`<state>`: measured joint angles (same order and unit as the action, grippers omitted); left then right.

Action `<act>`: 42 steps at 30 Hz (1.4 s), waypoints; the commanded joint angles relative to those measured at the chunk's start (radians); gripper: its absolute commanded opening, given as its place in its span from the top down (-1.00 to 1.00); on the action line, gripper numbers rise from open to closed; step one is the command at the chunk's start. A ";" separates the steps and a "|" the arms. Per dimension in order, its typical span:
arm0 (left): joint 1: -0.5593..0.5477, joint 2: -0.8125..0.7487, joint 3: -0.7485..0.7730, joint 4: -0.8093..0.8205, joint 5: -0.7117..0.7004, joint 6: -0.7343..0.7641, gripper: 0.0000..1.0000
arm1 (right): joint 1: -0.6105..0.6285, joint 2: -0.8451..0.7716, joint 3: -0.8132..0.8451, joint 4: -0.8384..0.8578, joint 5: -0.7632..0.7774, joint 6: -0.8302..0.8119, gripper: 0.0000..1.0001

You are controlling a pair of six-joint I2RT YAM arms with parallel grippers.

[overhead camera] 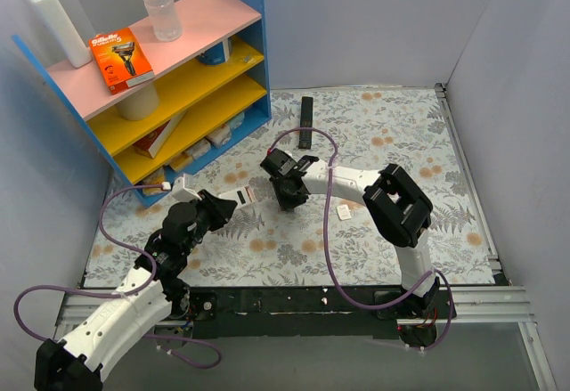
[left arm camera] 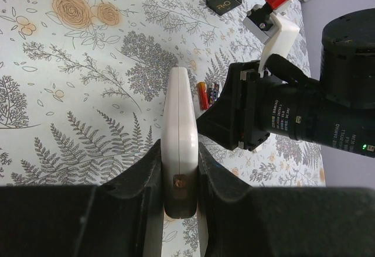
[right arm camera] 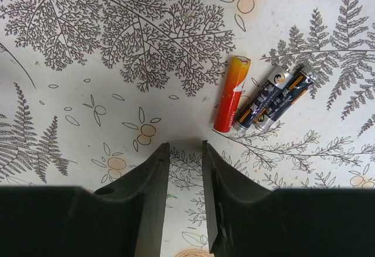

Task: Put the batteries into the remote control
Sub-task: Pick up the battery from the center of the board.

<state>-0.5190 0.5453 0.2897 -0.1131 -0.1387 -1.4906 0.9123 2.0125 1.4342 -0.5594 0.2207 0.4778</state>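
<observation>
My left gripper (left arm camera: pixel 180 151) is shut on the small remote control (left arm camera: pixel 179 131), held edge-on with its white side showing. In the top view it (overhead camera: pixel 239 197) sticks out of that gripper (overhead camera: pixel 214 207) toward the right arm. The batteries lie on the floral mat: a red-orange one (right arm camera: pixel 231 95) beside two dark ones (right arm camera: pixel 274 98). They also show in the left wrist view (left arm camera: pixel 208 95), just beyond the remote. My right gripper (right arm camera: pixel 186 146) hovers low over the mat, slightly open and empty, just below and left of the batteries. In the top view the right gripper (overhead camera: pixel 288 191) hides them.
A long slim black box (overhead camera: pixel 305 122) lies at the back of the mat. A blue shelf unit (overhead camera: pixel 160 79) with bottles and boxes stands at the back left. A small white piece (overhead camera: pixel 344 213) lies right of my right gripper. Grey walls enclose the table.
</observation>
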 commanded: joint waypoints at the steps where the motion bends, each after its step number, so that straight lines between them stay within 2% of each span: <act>1: 0.002 -0.034 0.009 -0.006 -0.004 -0.008 1.00 | -0.012 0.065 -0.015 -0.040 0.049 0.057 0.27; 8: 0.001 -0.074 0.014 -0.043 -0.027 -0.010 1.00 | -0.012 0.011 -0.021 -0.039 0.051 0.044 0.24; 13: 0.001 -0.065 0.011 -0.031 -0.024 -0.014 1.00 | -0.013 -0.037 0.057 -0.089 0.075 0.004 0.21; 19: 0.001 -0.059 0.016 -0.028 -0.015 -0.016 1.00 | -0.030 -0.017 0.095 -0.102 0.085 -0.005 0.22; 30: 0.001 -0.087 0.012 -0.048 -0.018 -0.017 1.00 | -0.038 0.058 0.184 -0.103 0.083 -0.027 0.44; 42: 0.002 -0.091 0.011 -0.046 -0.013 -0.016 1.00 | -0.047 0.092 0.166 -0.114 0.094 -0.015 0.43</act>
<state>-0.5190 0.4675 0.2897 -0.1658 -0.1463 -1.5070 0.8700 2.0972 1.5993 -0.6582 0.2935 0.4637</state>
